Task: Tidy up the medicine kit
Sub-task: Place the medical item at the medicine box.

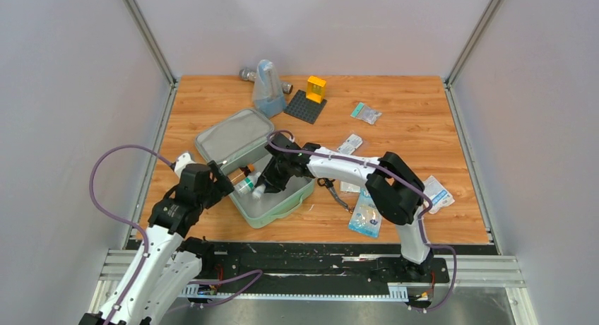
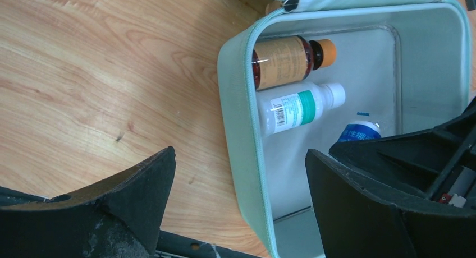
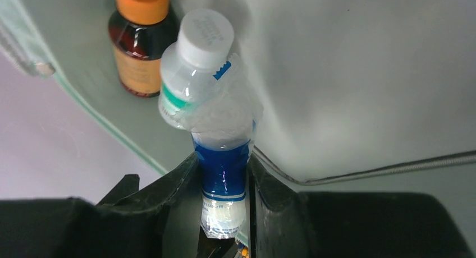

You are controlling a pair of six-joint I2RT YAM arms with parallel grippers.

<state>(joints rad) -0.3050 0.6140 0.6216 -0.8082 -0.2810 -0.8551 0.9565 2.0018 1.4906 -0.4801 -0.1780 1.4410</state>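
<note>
The pale mint-green medicine kit lies open, its tray [image 1: 286, 205] near the front and its lid [image 1: 233, 136] behind it. In the tray lie an amber bottle [image 2: 283, 59] with an orange cap and a white bottle [image 2: 297, 105] with a green band. My right gripper [image 3: 223, 169] is inside the tray [image 3: 365, 73], shut on a blue-and-clear packet [image 3: 222, 123] whose top is just clear of the white bottle [image 3: 196, 61]. My left gripper [image 2: 241, 179] is open, its jaws on either side of the tray's left wall [image 2: 241, 129]. In the top view it [image 1: 224, 178] sits at the tray's left edge.
A dark grey baseplate [image 1: 305, 106] with a yellow block [image 1: 316, 88] and a translucent bluish pouch [image 1: 266, 88] stand at the back. Small packets [image 1: 366, 113] [image 1: 350, 143] [image 1: 367, 212] [image 1: 436, 194] and scissors [image 1: 332, 191] lie right of the kit.
</note>
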